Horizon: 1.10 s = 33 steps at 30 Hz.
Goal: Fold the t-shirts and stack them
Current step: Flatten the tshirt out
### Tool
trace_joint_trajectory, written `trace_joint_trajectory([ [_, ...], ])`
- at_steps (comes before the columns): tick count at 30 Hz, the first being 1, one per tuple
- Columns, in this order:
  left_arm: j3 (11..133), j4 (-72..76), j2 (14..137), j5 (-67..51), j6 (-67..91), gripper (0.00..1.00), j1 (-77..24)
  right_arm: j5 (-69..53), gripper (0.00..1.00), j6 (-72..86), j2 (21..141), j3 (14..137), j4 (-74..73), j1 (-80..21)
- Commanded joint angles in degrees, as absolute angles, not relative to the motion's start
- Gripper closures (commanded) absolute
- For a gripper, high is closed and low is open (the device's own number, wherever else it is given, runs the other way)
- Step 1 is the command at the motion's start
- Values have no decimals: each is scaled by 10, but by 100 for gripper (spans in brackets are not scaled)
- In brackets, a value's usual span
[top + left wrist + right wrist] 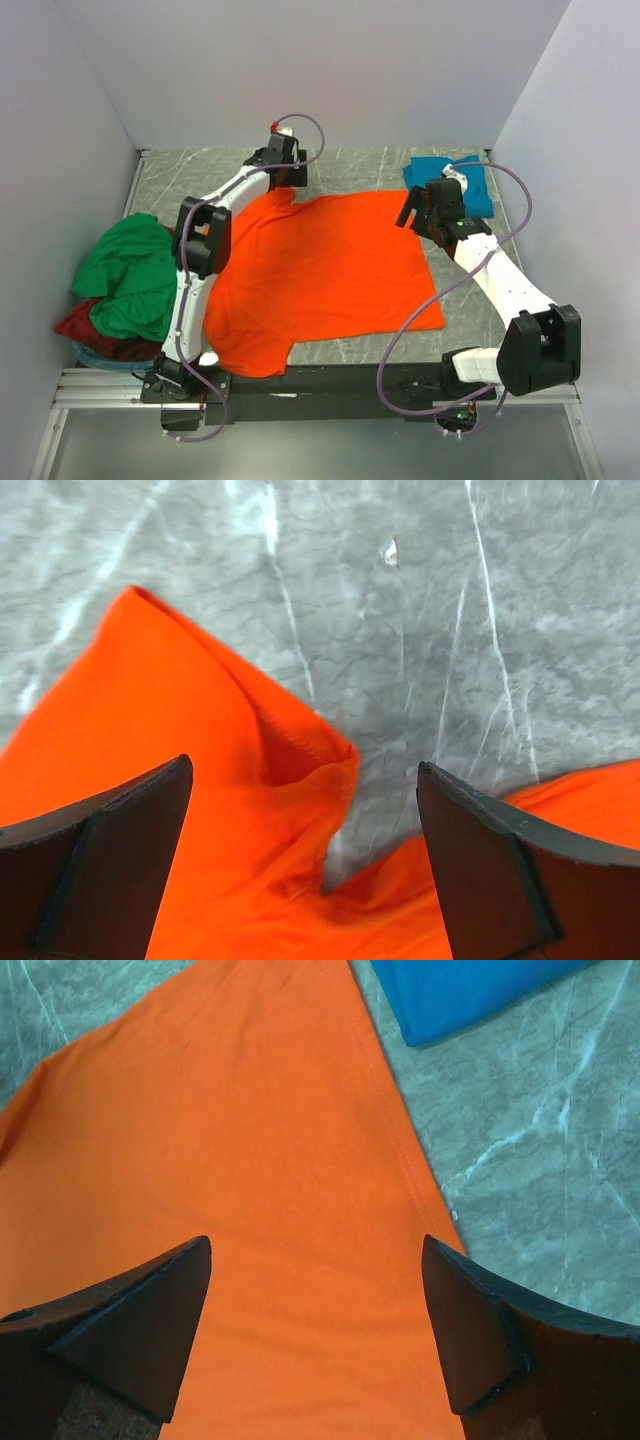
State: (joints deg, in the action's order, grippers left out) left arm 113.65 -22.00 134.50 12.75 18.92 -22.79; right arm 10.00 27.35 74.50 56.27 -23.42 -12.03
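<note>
Four t-shirts show from above, one of each colour. The orange t-shirt lies spread nearly flat across the middle of the grey marbled table. The teal t-shirt sits as a small, straight-edged block at the far right, apart from the orange one. The green t-shirt is heaped on the dark red t-shirt at the left edge, both crumpled. There are two arms and two pincers. The orange cloth is bright and mostly smooth, with one short sleeve sticking out at the near left and a straight stitched edge on the right. Its left part is hidden under the left arm. The left gripper is over the shirt's far left corner with its jaws spread wide and nothing between them. The right gripper is over the far right corner, also spread wide and holding nothing. The left wrist view adds what the overhead misses (the arm covers that spot). Between the fingers of the left gripper the orange cloth rises in a loose, rumpled fold with a hemmed lip, and bare marble lies beyond. The right wrist view shows flat orange fabric under the right gripper, the seam running along its right edge. A corner of the teal t-shirt lies just past it, with a strip of table between them.
</note>
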Motion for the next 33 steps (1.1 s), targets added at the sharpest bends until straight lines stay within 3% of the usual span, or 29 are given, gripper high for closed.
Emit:
trace_joint_trajectory([
  [1,1130,-171,1281,127,206,1,-214,105,9,268,745,588,-232,-123],
  [12,1233,-204,1396,5,200,0,-156,107,9,264,751,592,-239,-123],
  [18,1165,-167,1380,-40,199,1,-149,110,9,264,766,599,-242,-123],
  [33,1259,-247,1473,54,225,1,-113,123,9,262,795,611,-249,-123],
])
